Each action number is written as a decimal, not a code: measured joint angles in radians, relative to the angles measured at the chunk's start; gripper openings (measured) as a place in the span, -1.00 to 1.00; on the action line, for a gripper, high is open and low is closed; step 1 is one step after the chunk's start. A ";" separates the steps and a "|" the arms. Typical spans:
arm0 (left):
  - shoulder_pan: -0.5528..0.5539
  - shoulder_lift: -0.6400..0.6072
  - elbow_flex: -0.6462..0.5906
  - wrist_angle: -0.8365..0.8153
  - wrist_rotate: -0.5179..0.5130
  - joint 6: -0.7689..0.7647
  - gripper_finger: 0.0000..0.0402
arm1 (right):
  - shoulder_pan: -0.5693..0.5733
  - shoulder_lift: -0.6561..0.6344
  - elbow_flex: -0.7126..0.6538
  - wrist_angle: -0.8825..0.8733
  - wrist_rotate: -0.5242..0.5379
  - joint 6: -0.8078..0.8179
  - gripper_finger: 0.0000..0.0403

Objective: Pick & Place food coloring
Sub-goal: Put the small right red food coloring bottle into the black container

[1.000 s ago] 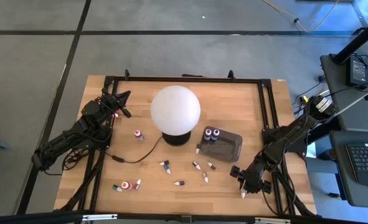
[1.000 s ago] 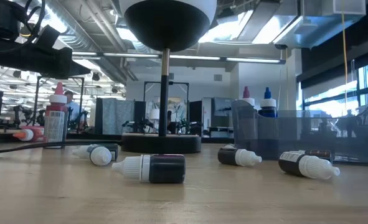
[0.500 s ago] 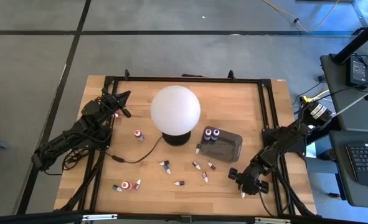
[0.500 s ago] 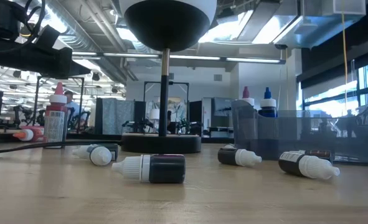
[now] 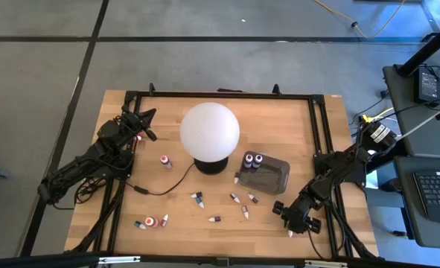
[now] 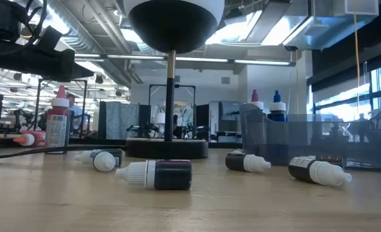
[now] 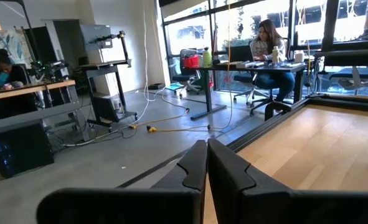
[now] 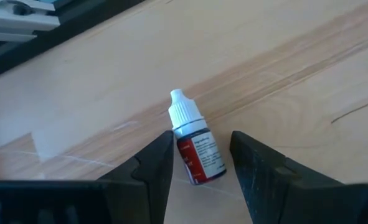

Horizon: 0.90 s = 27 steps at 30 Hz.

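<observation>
Small food coloring bottles lie scattered on the wooden table near its front: some (image 5: 197, 199) (image 5: 245, 211) (image 5: 150, 222) on their sides, one red bottle (image 5: 166, 161) upright. Two more (image 5: 253, 158) stand in the dark tray (image 5: 273, 176). My right gripper (image 5: 288, 217) is open at the table's near right. In the right wrist view its fingers (image 8: 159, 158) stand on either side of a red bottle with a white cap (image 8: 193, 146), which lies on its side on the wood. My left gripper (image 7: 207, 152) is shut and waits at the far left (image 5: 145, 120).
The big white globe lamp (image 5: 210, 130) stands mid-table on a dark base, and its cable (image 5: 164, 186) trails toward the left. A black frame (image 5: 320, 134) runs along the table's edges. Bare wood lies between the tray and the right gripper. People sit at desks beyond the table (image 7: 268, 43).
My right arm has come down a little, bringing its gripper closer over the bottle at the near right. The bottles, the tray and the lamp have stayed where they were.
</observation>
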 joint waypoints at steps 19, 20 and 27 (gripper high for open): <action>0.000 0.000 0.000 0.000 0.000 0.000 -0.94 | 0.001 0.000 0.000 0.003 0.052 0.026 -0.57; 0.000 0.000 0.000 0.000 0.000 0.000 -0.95 | 0.001 0.000 0.000 0.002 0.051 0.028 -0.60; 0.000 0.000 0.000 0.000 0.000 -0.011 -0.95 | 0.000 -0.033 0.008 -0.050 0.088 0.104 -0.57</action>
